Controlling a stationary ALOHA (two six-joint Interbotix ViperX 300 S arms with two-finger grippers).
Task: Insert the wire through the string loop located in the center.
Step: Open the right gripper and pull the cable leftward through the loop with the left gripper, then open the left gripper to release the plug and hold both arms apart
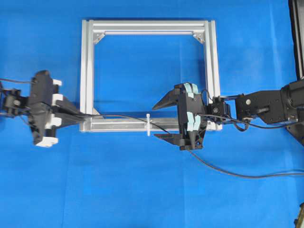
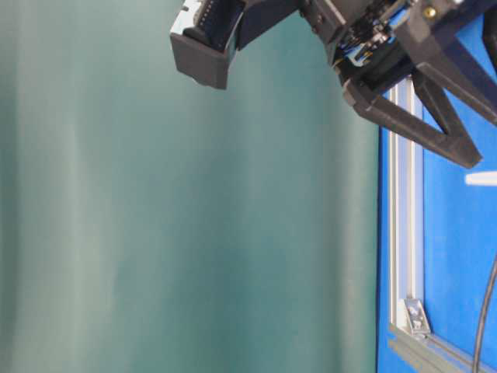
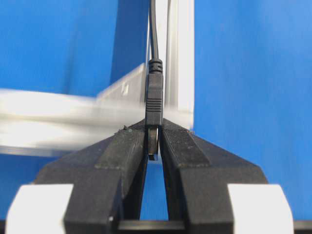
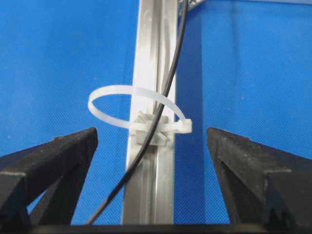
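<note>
Left gripper (image 3: 154, 141): 2 jaws pinched tight on the plug end of the wire (image 1: 124, 116), plug body standing out past the tips, so the tip can be steered. Right gripper (image 4: 152, 146): spread fully wide, holding nothing, one finger on each side of the string loop (image 4: 139, 109), probably ready to catch the wire. In the right wrist view the wire runs through the loop, above the near bar of the frame (image 1: 118, 126), then trails off to the lower left across the blue table (image 1: 142, 190). Judgement: threading looks done or nearly done. Open table lies all round; inside of frame is bare.
</note>
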